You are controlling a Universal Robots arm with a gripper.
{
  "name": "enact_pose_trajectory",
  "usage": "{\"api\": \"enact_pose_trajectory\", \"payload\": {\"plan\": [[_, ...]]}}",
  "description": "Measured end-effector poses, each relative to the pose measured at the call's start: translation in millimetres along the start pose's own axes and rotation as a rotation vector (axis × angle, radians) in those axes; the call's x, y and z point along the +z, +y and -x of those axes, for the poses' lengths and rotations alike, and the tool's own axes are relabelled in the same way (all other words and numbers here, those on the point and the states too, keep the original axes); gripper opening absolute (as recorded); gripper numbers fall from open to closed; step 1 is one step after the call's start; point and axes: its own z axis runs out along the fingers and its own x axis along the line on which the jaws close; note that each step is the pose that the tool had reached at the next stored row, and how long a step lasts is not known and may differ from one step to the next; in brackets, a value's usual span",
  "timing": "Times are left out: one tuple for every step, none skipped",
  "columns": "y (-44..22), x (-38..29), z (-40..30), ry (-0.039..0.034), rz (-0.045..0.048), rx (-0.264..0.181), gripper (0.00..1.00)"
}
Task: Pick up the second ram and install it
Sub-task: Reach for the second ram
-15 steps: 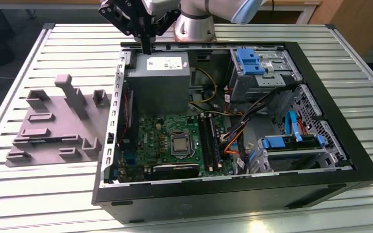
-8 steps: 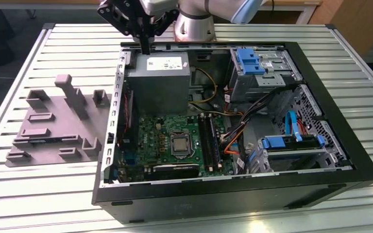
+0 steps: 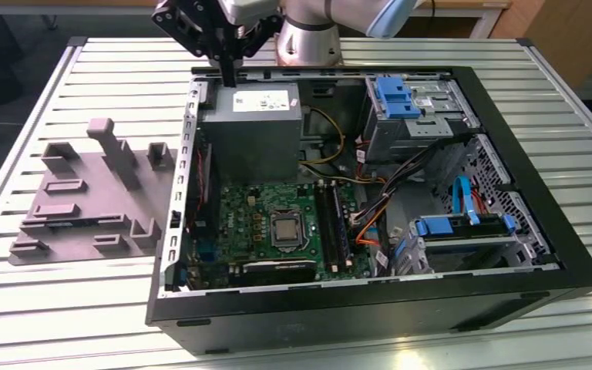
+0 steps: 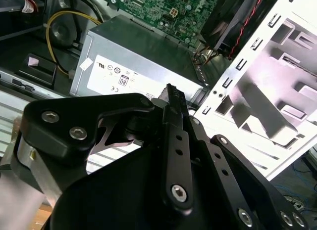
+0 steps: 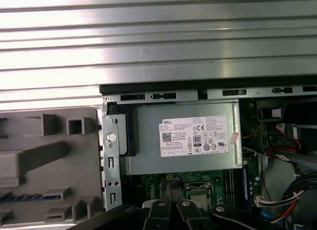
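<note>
Fingers [image 3: 229, 71] look pressed together on nothing as I hover over the case's [image 3: 378, 308] far edge. My ram [image 5: 27, 196] lies in the holder [image 3: 80, 204] on the desk [image 3: 70, 308], to the left and nearer, long axis left-right.

An open black computer case [image 3: 378, 304] is lying across the slatted table [image 3: 59, 308], a grey power supply [image 3: 253, 127] and green motherboard [image 3: 244, 208] sitting inside. A grey holder plate [image 3: 90, 193] is resting just beside it, toward the table's edge at the exterior view's left.
</note>
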Motion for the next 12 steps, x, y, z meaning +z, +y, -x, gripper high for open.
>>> {"api": "enact_pose_trajectory", "payload": {"plan": [[0.0,0.0,-0.3,0.0,0.0,0.0,0.11],[-0.1,0.1,-0.6,0.0,0.0,0.0,0.11],[-0.1,0.1,-0.9,0.0,0.0,0.0,0.11],[-0.1,0.1,-1.2,0.0,0.0,0.0,0.11],[-0.1,0.2,-1.5,0.0,0.0,0.0,0.11],[-0.1,0.2,-1.8,0.0,0.0,0.0,0.11],[-0.2,0.2,-2.2,0.0,0.0,0.0,0.11],[-0.2,0.3,-2.6,0.0,0.0,0.0,0.11],[-0.2,0.3,-3.0,0.0,0.0,0.0,0.11],[-0.3,0.3,-3.3,0.0,0.0,0.0,0.11],[-0.3,0.4,-3.6,0.0,0.0,0.0,0.11],[-0.3,0.4,-3.9,0.0001,0.0,0.0,0.11]]}}
